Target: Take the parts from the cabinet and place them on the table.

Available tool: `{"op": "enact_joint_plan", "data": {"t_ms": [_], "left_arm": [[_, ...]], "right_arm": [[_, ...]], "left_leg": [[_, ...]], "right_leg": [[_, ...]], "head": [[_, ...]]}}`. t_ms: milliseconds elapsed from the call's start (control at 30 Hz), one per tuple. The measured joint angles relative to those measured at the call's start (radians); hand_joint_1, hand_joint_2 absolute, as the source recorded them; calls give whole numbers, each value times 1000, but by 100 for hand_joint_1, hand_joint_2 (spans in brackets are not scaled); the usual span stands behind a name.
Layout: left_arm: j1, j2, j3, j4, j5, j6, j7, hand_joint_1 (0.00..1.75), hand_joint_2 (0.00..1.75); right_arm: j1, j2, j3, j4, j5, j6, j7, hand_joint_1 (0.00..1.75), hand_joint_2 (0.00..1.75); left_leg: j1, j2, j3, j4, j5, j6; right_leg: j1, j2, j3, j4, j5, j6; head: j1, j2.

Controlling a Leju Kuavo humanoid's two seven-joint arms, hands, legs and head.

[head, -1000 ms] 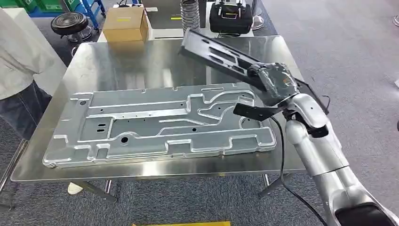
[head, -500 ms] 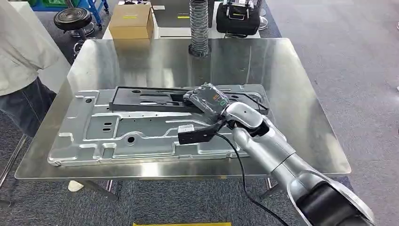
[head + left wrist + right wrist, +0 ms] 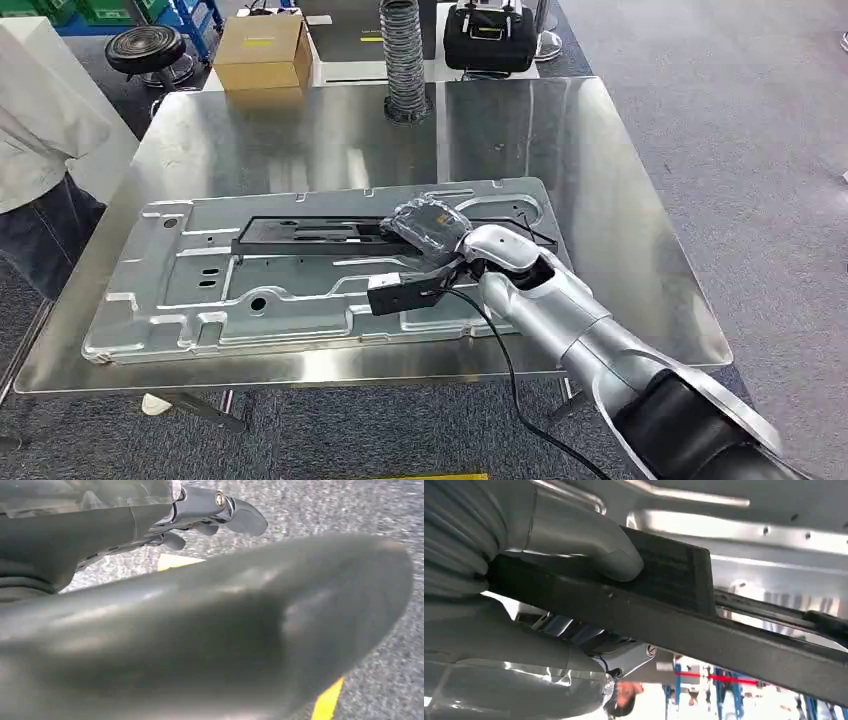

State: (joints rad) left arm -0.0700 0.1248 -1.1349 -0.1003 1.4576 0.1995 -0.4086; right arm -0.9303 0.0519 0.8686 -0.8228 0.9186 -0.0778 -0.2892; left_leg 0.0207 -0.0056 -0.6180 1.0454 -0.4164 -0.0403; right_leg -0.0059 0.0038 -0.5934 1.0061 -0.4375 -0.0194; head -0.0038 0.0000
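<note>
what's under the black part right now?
The silver panel lies under the black part, on the table. The right hand covers the part's middle.

Your right hand [image 3: 428, 226] has swung the long black part [image 3: 310, 233] down from the air over the table's far right. It now lies flat on the stamped metal panel [image 3: 200, 290], still gripped.

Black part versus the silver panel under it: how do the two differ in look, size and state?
The black part is dark, narrow and much smaller; the silver panel is bright, bare metal and covers much of the table. The right hand grips the black part, while the silver panel lies free. Both are flat, elongated pieces with cutouts.
</note>
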Motion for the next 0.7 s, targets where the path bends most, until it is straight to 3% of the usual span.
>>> {"op": "enact_joint_plan", "data": {"t_ms": [33, 67, 133, 200, 233, 333, 367, 400, 433, 500, 533, 567, 667, 700], "left_arm": [[-1, 0, 0, 0, 0, -3, -2, 0, 0], [-3, 0, 0, 0, 0, -4, -5, 0, 0], [0, 0, 0, 0, 0, -5, -8, 0, 0], [0, -2, 0, 0, 0, -9, -16, 0, 0], [-2, -2, 0, 0, 0, -11, -22, 0, 0], [-2, -2, -6, 0, 0, -13, -38, 0, 0], [-1, -3, -8, 0, 0, -13, -43, 0, 0], [1, -3, -10, 0, 0, -13, -47, 0, 0], [1, -4, -11, 0, 0, -14, -52, 0, 0], [0, -5, -12, 0, 0, -17, -59, 0, 0], [0, -7, -13, 0, 0, -21, -63, 0, 0], [-1, -9, -14, 0, 0, -25, -65, 0, 175], [0, -10, -16, 0, 0, -39, -75, 0, 175], [0, -10, -18, 0, 0, -40, -77, 0, 175]], "right_arm": [[-3, 3, 3, 13, -2, 4, 0, 175, 175], [-6, 8, 8, 24, -2, 8, -1, 175, 175], [-6, 11, 16, 39, -2, 17, -2, 175, 175], [-14, 19, 27, 65, -3, 29, -9, 175, 175], [-19, 20, 33, 77, -5, 34, -13, 175, 175], [-23, 28, 60, 128, -5, 39, -24, 175, 175], [-20, 29, 69, 144, -4, 39, -28, 175, 175], [-20, 32, 77, 157, -4, 39, -30, 175, 175], [-23, 34, 85, 167, -4, 39, -30, 175, 175], [-30, 41, 91, 180, -4, 38, -30, 175, 175], [-35, 43, 94, 186, -4, 39, -31, 175, 175], [-40, 48, 99, 191, -4, 39, -32, 0, 0], [-41, 50, 110, 207, -14, 47, -37, 0, 0], [-42, 50, 112, 209, -19, 47, -39, 0, 0]], "left_leg": [[-3, -1, 17, -29, -18, 5], [-7, -3, 16, -34, -13, 14], [-9, -3, 12, -32, -14, 23], [0, -1, 17, -42, -7, 37], [-1, -1, 17, -43, -6, 43], [-3, -1, 16, -42, -7, 49], [-3, -1, 16, -42, -7, 49], [-3, -2, 17, -41, -7, 49], [-3, -3, 17, -40, -7, 49], [-6, -4, 20, -39, -8, 47], [-7, -3, 20, -39, -8, 45], [-14, -4, 17, -36, -11, 40], [-9, -3, 21, -44, -6, 23], [-13, -2, 20, -42, -10, 18]], "right_leg": [[6, 1, -3, 3, -3, 6], [8, 3, -7, 5, -1, 10], [5, 3, -6, 2, 1, 19], [3, 2, -6, 8, -10, 32], [3, 1, -19, 39, -32, 35], [1, 1, -133, 282, -142, 43], [0, 1, -158, 331, -150, 43], [0, 1, -159, 325, -134, 42], [1, 1, -132, 269, -95, 38], [4, 1, -44, 86, -10, 24], [9, 0, -10, 12, 2, 14], [10, -2, -7, 4, 2, 17], [14, -1, -8, 1, 4, 8], [2, -2, -2, -12, 13, 2]], "head": [[0, 0], [0, 0], [0, 0], [0, 0], [3, 0], [6, 0], [6, 0], [6, 0], [6, 0], [6, 0], [6, 0], [3, 0], [6, 0], [4, 0]]}}
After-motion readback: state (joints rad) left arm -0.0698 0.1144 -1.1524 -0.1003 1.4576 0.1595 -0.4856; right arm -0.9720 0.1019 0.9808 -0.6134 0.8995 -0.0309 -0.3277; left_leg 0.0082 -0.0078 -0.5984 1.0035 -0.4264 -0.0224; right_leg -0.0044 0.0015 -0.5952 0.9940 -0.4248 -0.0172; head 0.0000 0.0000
